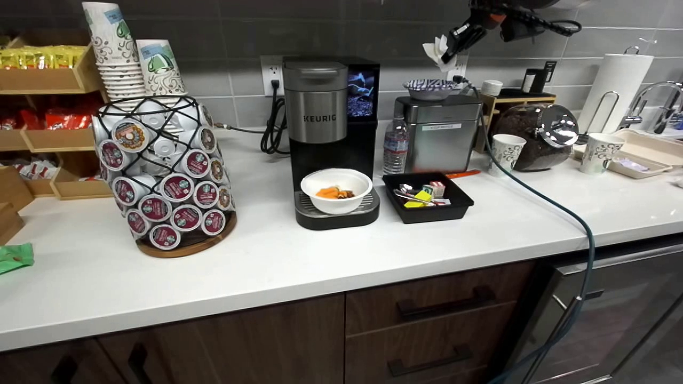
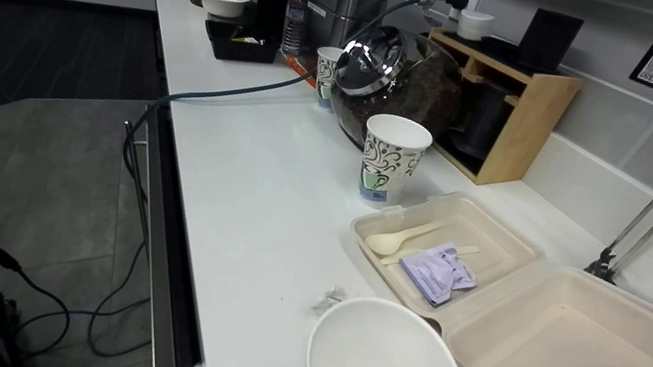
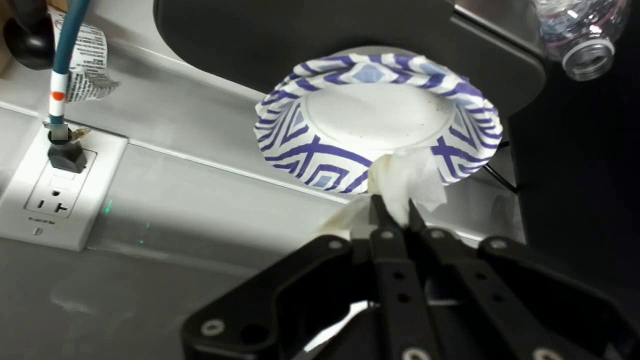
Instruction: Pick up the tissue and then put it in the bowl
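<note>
A white counter [image 1: 256,266] is running along a grey tiled wall [image 1: 245,37], with dark wood cabinets [image 1: 240,341] standing beneath it and a metal-fronted appliance [image 1: 608,314] sitting under its right part. Over the far side, the gripper [image 3: 395,207] is pinching the white tissue [image 3: 410,177], which is hanging just above a purple-patterned bowl [image 1: 430,93], apart from it. That bowl is resting on a metal-sided box [image 1: 445,152] near the wall. Left of the box, a water bottle [image 1: 395,149] is standing beside a coffee maker [image 1: 320,112], whose drip tray [image 1: 337,222] is holding a white bowl [image 1: 336,207] with orange pieces [image 1: 331,193]. A black tray [image 1: 435,215] is lying nearer, in front of the box. Farther left, a capsule rack [image 1: 205,244] and wooden shelves [image 1: 58,140] are standing. To the right, a glass jar [image 1: 520,133], paper cups [image 1: 600,154], a paper towel roll [image 1: 613,93] and an open takeaway container [image 2: 585,358] are sharing the counter. A teal cable [image 1: 590,256] is leading from a wall outlet [image 3: 57,200] across the counter and over its near edge. In an exterior view, cords [image 2: 0,256] are trailing over grey flooring [image 2: 55,182].
</note>
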`<state>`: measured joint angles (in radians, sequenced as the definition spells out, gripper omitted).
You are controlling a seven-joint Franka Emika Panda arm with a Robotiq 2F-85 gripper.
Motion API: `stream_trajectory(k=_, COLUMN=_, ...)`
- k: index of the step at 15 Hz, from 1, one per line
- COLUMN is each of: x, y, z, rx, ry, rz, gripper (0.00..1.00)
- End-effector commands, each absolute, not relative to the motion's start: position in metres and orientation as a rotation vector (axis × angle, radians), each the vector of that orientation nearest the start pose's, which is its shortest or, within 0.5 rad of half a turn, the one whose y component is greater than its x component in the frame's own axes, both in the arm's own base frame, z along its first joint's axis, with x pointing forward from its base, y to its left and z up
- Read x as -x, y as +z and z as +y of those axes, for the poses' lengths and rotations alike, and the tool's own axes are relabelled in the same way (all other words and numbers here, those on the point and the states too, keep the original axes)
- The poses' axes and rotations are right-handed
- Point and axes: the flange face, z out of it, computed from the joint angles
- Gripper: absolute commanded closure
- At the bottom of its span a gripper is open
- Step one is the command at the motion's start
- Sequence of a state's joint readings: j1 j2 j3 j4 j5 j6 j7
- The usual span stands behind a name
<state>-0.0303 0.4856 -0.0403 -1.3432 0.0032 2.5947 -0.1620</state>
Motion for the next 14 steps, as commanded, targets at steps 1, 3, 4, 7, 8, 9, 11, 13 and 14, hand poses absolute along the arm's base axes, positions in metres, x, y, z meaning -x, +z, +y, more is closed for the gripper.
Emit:
stream_trajectory(k=1, x=-0.776, y=0.536, z=-0.041, rx=3.019, ry=-1.147, rz=-0.166, gripper=0.69)
stream_trajectory(k=3, x=-0.781, y=0.537, z=-0.041, rx=3.016, ry=-1.14, rz=-0.164, gripper=0.56)
stream_trajectory(k=4, x=-0.782, y=0.539, z=-0.042, rx=3.014, ry=-1.146, rz=-0.164, gripper=0.49)
stream_trajectory(k=7, x=-0.777, y=0.545, z=-0.049, rx=2.996, ry=-1.188, rz=-0.139, gripper=0.27)
stream_trajectory(k=8, x=-0.77, y=0.547, z=-0.052, rx=2.994, ry=-1.207, rz=-0.13, gripper=0.18)
stream_trajectory(k=9, x=-0.762, y=0.551, z=-0.053, rx=2.985, ry=-1.217, rz=-0.125, gripper=0.12)
stream_trajectory(k=11, x=-0.74, y=0.554, z=-0.05, rx=2.974, ry=-1.203, rz=-0.122, gripper=0.0)
stream_trajectory(k=13, x=-0.725, y=0.549, z=-0.039, rx=2.951, ry=-1.122, rz=-0.138, gripper=0.0)
stream_trajectory(k=14, x=-0.717, y=0.547, z=-0.032, rx=2.934, ry=-1.099, rz=-0.133, gripper=0.0)
